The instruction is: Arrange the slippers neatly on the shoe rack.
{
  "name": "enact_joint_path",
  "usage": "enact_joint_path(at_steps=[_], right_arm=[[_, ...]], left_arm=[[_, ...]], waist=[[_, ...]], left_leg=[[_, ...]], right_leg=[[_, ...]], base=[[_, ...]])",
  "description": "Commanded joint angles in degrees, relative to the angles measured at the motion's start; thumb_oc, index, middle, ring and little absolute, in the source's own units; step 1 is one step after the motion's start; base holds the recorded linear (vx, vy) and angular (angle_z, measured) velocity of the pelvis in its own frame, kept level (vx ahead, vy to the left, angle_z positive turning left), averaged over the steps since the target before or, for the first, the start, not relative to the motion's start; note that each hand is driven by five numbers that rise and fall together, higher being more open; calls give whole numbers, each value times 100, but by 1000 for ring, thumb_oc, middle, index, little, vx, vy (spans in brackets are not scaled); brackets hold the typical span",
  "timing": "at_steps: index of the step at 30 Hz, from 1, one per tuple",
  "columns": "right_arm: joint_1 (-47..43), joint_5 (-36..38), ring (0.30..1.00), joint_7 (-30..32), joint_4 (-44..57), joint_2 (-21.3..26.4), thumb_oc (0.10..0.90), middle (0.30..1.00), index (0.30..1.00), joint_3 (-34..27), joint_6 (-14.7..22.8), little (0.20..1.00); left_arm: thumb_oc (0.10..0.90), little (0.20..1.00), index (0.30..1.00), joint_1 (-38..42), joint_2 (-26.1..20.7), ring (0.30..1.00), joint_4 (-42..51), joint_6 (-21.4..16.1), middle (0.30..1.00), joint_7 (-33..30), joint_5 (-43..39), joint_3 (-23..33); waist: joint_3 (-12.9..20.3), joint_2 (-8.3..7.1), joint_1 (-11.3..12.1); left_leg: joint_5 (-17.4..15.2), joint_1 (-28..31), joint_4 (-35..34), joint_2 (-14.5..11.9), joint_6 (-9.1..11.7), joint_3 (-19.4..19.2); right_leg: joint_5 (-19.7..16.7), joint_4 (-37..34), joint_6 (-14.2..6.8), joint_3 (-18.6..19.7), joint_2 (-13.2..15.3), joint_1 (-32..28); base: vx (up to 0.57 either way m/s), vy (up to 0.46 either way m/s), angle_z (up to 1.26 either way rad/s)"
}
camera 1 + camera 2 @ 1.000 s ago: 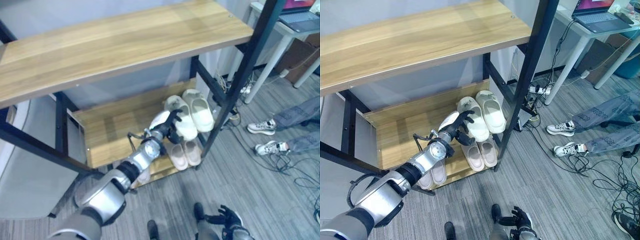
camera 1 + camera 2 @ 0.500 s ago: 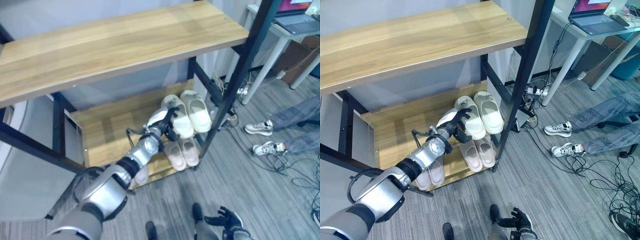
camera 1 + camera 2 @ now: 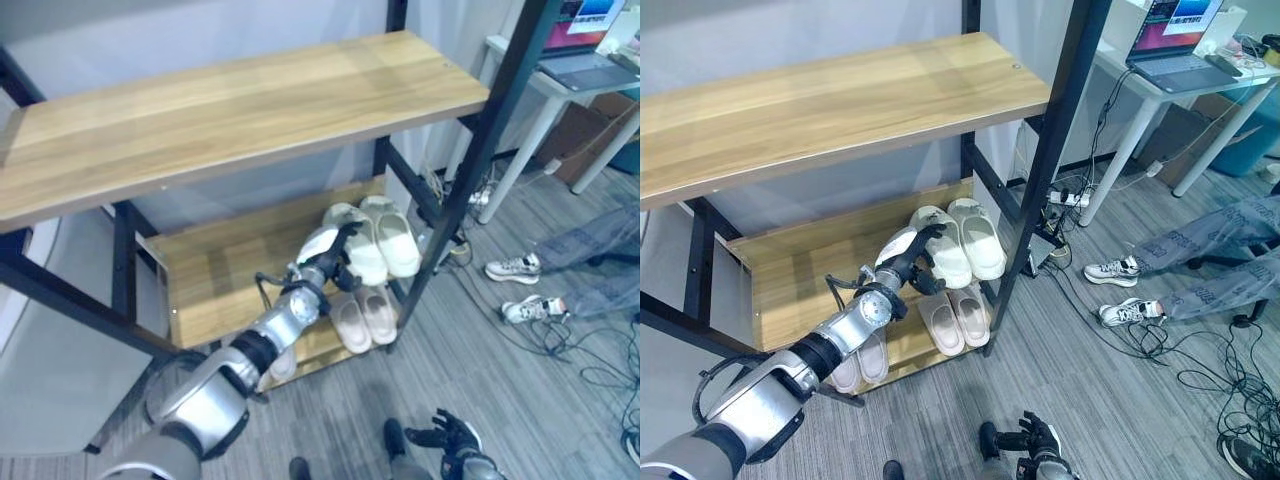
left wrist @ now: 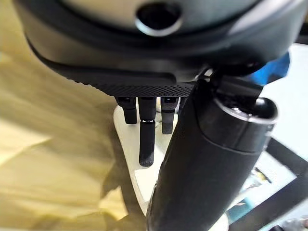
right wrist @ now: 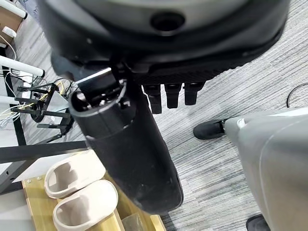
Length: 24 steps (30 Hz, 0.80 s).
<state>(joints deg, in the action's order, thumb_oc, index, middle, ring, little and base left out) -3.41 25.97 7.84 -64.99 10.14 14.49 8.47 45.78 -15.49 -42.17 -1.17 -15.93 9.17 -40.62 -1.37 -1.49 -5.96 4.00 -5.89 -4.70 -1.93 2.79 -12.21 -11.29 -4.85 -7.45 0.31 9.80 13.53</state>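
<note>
A: What colour are the shoe rack's shelves (image 3: 840, 100)?
B: Light wood grain, honey-toned, on a black metal frame (image 3: 1065, 140).

A: And the slippers?
B: The pair at frame centre (image 3: 962, 238) is cream-white. Just below it, the lower pair (image 3: 956, 315) is pale beige-pink. Toward the lower left, another pair (image 3: 862, 362) looks pale pink too.

A: The floor (image 3: 1120, 400)?
B: Grey, with a fine striped pattern.

A: Anything bright?
B: At the upper right, a laptop (image 3: 1170, 40) with a pink and blue screen on a white table (image 3: 1120, 70). At the right edge, a person's white sneakers (image 3: 1110, 270) and grey patterned trousers (image 3: 1210, 245).
</note>
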Motion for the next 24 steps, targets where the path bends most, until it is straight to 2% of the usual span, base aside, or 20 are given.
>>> enact_joint_path(at_steps=[1,16,19,23,24], right_arm=[[-237,37,900,11,-36,246,800,900,900,-7,251,900],[-154,-54,900,56,-128,248,800,900,900,39,264,900],[-123,-48,900,50,-108,243,800,900,900,26,305,900],[-47,22,900,57,-46,163,800,900,900,-18,393,900],[-47,22,900,57,-46,163,800,900,900,-17,393,900]], left_arm=[[800,900,900,1154,616,900,215,-782,900,-309,300,471],[800,900,900,1039,617,900,-334,-661,900,-280,855,288],[800,900,900,1000,422,900,-52,-754,900,-429,866,413],[800,900,900,658,12,900,1036,-945,900,-805,935,782],[800,900,900,655,10,900,1040,-943,900,-804,935,783]], waist=[[79,452,-72],[109,442,-90],[109,422,-69],[117,376,-24],[117,376,-26]], left_leg=[[-548,142,-30,24,-31,494],[-530,90,-30,38,-62,469],[-526,68,-30,36,-61,491],[-539,76,-30,37,-62,527],[-539,76,-30,37,-62,528]], right_leg=[[913,131,-54,-563,-459,-432],[835,90,-53,-514,-463,-371],[835,73,-48,-506,-467,-378],[855,70,-45,-533,-472,-416],[855,69,-46,-533,-472,-417]], base=[[0,0,0],[1,-1,-1],[4,-2,-3],[0,0,0],[0,0,0]])
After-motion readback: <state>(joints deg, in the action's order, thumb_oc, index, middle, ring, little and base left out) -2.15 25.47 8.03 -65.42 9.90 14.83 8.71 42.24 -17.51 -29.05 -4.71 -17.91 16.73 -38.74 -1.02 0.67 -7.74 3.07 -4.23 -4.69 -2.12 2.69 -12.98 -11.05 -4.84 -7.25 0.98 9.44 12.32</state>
